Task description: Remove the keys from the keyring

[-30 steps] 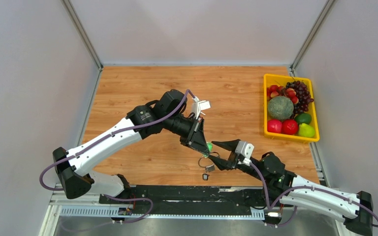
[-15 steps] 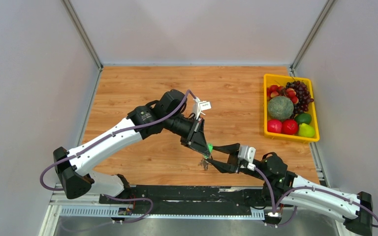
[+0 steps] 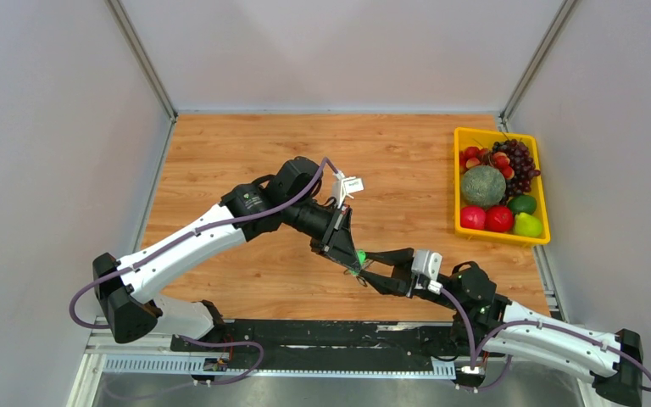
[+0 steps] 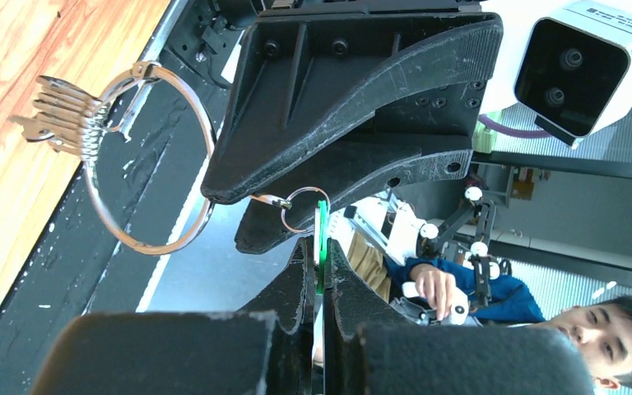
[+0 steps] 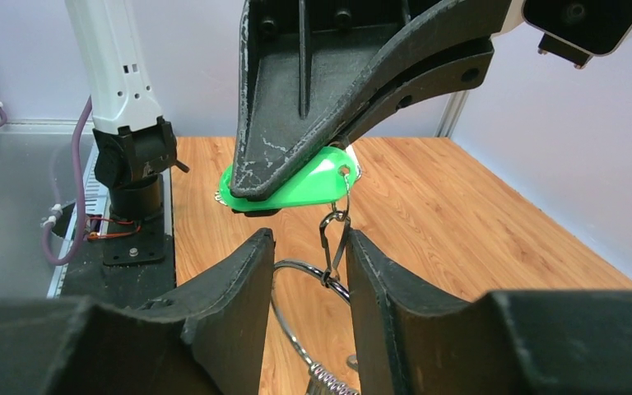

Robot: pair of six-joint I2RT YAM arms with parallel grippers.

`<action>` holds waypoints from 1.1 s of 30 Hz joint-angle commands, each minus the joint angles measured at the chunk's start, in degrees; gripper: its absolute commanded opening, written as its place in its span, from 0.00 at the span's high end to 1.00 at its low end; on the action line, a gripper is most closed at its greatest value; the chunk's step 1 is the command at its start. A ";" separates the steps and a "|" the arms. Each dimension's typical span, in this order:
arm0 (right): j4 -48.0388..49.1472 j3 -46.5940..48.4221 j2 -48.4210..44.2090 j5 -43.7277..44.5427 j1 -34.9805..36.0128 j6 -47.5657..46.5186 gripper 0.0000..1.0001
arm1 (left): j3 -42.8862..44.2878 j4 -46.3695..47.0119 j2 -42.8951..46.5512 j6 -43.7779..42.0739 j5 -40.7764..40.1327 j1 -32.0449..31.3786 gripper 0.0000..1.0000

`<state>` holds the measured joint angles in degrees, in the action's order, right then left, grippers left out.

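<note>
The left gripper is clamped tight on a green tag, which sticks out edge-on from between its fingers in the left wrist view. A small ring passes through the hole at the tag's tip. Below it a thin metal clasp hangs straight down.

The keyring hangs from that clasp, clear of the table. In the left wrist view it shows as a wide silver wire loop. The keys are bunched together at one spot on its far side, stacked edge-on, so their tags cannot be made out.

The right gripper reaches in from the opposite side, its fingertips pointing up at the underside of the tag. Its jaws stand partly apart, a moderate gap with nothing pinched. The clasp hangs inside that gap, close against one finger, though I cannot tell whether it touches. Part of the keyring's wire curves across the gap lower down.

From above, the two grippers meet tip to tip over the near middle of the table — the left arm stretching in from the left, the right arm low along the near edge. The keyring itself shows only in part in that view.

A yellow tray of fruit sits well apart at the table's right edge — grapes, a green melon and some red and green pieces.
</note>
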<state>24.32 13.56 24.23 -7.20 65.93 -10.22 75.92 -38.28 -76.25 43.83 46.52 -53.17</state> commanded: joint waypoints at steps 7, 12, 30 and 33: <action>1.29 2.16 -0.63 -1.90 -0.04 -0.06 0.59 | 0.60 1.55 2.22 0.42 1.99 0.11 1.00; 1.17 2.08 -0.72 -2.43 -0.07 0.11 0.63 | 0.64 1.48 2.37 0.39 2.06 0.09 1.00; 0.09 2.56 -0.19 -2.33 -0.09 0.05 0.65 | 1.70 1.02 2.97 0.79 2.08 0.09 1.00; 0.19 2.76 -0.21 -2.42 -0.03 0.12 0.65 | 1.69 1.02 3.03 0.81 2.08 0.15 1.00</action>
<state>23.44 13.56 23.97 -8.71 65.93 -10.20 75.79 -38.37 -75.42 43.86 47.09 -53.15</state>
